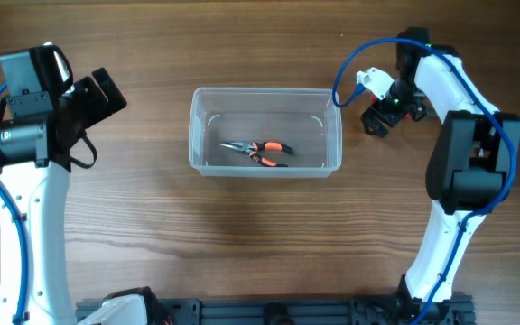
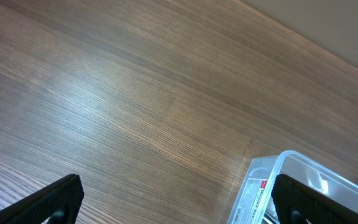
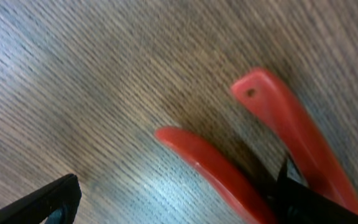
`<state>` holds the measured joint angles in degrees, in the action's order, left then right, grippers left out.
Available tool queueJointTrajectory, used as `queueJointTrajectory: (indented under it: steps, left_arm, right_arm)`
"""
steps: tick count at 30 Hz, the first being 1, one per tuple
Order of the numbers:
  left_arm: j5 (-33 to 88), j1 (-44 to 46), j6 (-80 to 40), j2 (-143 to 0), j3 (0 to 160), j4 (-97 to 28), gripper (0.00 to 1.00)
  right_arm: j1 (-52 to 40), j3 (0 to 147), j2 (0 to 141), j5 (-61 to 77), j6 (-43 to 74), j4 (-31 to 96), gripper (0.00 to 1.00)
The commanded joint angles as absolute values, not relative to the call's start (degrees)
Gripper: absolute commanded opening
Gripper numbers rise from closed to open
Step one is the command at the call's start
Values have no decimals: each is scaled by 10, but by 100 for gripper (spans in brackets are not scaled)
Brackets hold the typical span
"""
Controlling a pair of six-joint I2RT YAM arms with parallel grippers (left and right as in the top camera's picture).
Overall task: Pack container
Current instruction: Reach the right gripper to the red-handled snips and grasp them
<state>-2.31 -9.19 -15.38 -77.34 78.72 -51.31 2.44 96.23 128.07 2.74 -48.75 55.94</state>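
Note:
The clear plastic container [image 1: 265, 90] stands at the table's middle, with orange-and-black pliers [image 1: 262, 152] lying inside. Its corner shows in the left wrist view [image 2: 291, 163]. My left gripper [image 1: 106, 95] is open and empty, left of the container and above bare wood; its fingers [image 2: 176, 190] are wide apart. My right gripper [image 1: 382, 117] is low over the table, right of the container's far right corner. It is open, its fingers [image 3: 178, 198] either side of one handle of a red-handled tool [image 3: 210, 162]. The tool barely shows from overhead [image 1: 412, 111].
The wooden table [image 1: 152, 235] carries nothing else in view. A blue cable [image 1: 350, 63] loops from the right arm near the container's far right corner. The arm bases stand at the front left and front right.

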Motion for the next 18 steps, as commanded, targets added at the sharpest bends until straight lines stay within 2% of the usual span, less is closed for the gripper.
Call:
queueJointTrajectory:
  steps: [1,4,5,8,9,10,13,18]
  left_arm:
    - [-25,-96,-159,-769,792,-514,100]
    - [-24,-96,-159,-769,792,-515,100]
    - [-25,-96,-159,-769,792,-516,100]
    - [-25,-96,-159,-769,792,-518,100]
    - [-25,-96,-159,-769,792,-518,100]
    - [-25,-96,-159,-769,792,-518,100]
    - [-25,-96,-159,-769,792,-518,100]
    - [-24,-96,-159,-769,792,-518,100]
  right_arm:
    - [27,937,1284,46,-474,530,99]
    - [27,937,1284,54,-471,525,79]
    - [27,937,1284,54,-463,524,77]
    - [27,937,1284,54,-448,522,64]
    - [27,937,1284,54,-446,522,55]
    - [27,937,1284,54,-443,522,52]
    - [27,937,1284,54,-442,522,34]
    - [27,937,1284,54,-433,518,28]
